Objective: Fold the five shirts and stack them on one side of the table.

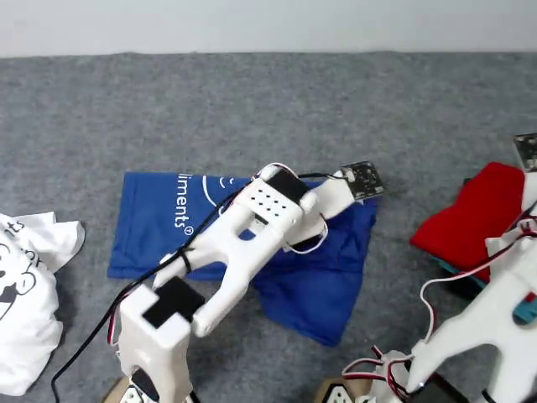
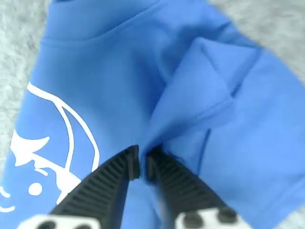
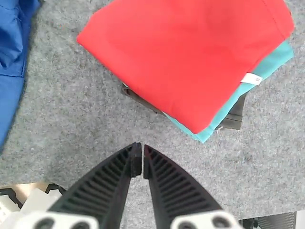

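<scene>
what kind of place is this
Probably a robotics lab bench, not a home: a table covered in grey felt-like material, two white robot arms mounted at its near edge, and shirts set out for folding: a blue shirt and a red shirt topping a folded stack.

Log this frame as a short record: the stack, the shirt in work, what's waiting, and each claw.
Stack: red shirt on teal shirt on dark shirt, on the right arm's side of the table
In work: blue shirt, mid-table, partly folded
Waiting: white shirt, crumpled, on the left arm's side
Left claw: shut on a blue shirt fold
Right claw: shut, empty, beside the stack
</scene>
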{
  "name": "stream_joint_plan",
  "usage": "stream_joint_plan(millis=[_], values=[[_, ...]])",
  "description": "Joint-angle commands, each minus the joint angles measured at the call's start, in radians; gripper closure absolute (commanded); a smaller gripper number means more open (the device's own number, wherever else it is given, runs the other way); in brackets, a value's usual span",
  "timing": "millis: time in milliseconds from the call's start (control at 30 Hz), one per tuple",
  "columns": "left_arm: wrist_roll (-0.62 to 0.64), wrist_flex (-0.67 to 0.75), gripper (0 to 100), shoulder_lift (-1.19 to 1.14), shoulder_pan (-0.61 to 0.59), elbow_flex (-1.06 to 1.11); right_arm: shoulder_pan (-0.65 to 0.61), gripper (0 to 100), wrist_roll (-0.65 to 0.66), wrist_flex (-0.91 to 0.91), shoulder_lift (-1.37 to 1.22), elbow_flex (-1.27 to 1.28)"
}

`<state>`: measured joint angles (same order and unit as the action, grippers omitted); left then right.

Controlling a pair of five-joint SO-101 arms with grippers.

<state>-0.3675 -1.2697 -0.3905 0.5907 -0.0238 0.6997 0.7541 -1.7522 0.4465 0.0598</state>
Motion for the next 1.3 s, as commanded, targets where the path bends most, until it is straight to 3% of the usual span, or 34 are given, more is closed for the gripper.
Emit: stream_joint_plan(millis=[0,300,567,833,1000,1100,1267], values=[[0.008,0.046,85,-0.037,-0.049,-0.064,0.002,99.0,-0.009,-0.038,0.031,-0.046],[0.040,0.020,81,-0.080,-0.160,-0.183,0.007,99.0,-0.005,-0.036,0.041,0.044],[-0.020,0.009,81,-0.072,-0.236,-0.199,0.004,99.0,-0.006,-0.036,0.041,0.040],[-0.017,-0.252,82,0.044,-0.107,-0.354,0.004,99.0,-0.009,-0.036,0.041,0.040],[-0.015,-0.339,82,0.098,-0.023,-0.346,0.004,99.0,-0.009,-0.036,0.041,0.040],[-0.015,-0.331,82,0.087,-0.025,-0.271,0.004,99.0,-0.009,-0.036,0.041,0.040],[-0.023,-0.187,82,0.043,-0.157,-0.131,0.007,99.0,-0.011,-0.036,0.041,0.040]])
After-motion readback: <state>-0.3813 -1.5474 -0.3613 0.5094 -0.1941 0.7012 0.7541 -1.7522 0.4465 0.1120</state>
